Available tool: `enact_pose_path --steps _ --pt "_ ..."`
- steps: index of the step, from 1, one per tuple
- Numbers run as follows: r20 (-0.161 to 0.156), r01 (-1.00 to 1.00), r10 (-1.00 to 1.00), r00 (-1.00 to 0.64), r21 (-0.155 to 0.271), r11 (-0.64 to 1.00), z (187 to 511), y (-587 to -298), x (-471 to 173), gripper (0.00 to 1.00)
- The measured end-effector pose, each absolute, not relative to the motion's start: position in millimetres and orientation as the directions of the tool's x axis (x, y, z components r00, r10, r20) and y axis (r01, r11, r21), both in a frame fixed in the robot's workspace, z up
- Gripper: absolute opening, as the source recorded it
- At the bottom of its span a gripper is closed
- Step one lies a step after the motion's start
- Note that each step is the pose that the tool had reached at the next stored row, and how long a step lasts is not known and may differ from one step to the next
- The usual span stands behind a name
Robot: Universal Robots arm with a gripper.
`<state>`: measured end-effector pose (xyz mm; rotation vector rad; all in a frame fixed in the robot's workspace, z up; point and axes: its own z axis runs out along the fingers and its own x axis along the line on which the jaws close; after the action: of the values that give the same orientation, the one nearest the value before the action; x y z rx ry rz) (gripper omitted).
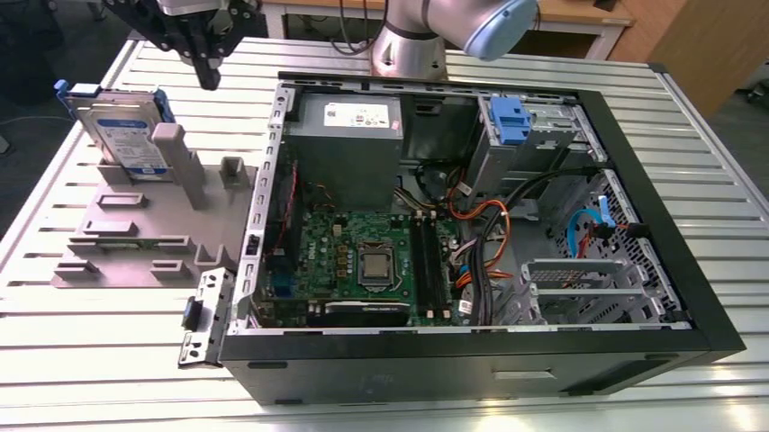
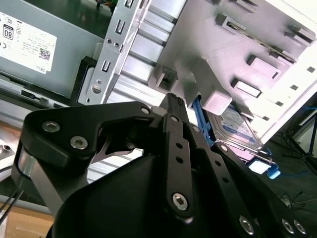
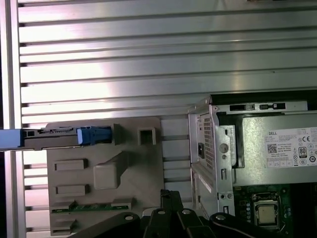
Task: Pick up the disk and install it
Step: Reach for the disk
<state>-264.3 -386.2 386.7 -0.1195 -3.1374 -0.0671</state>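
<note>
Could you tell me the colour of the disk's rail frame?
The rail frame is blue, exterior view.

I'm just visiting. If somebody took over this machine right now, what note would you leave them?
Gripper: shut, empty, hovering above the grey holder, near the disk but not touching it.
Disk: standing on edge in the holder, to the exterior view's left of the open computer case.
Done: nothing that shows.
Left: disk not yet picked up or installed.

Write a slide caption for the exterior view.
Pincer hovers near the disk, which stands upright in a grey holder beside the open computer case.
</note>
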Motion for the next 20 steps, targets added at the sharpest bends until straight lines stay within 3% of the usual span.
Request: enact_pose_path --steps 20 --pt "0.008 0.076 0.076 -0.997 0.042 0.996 379.7 -368.3 -341.1 0.11"
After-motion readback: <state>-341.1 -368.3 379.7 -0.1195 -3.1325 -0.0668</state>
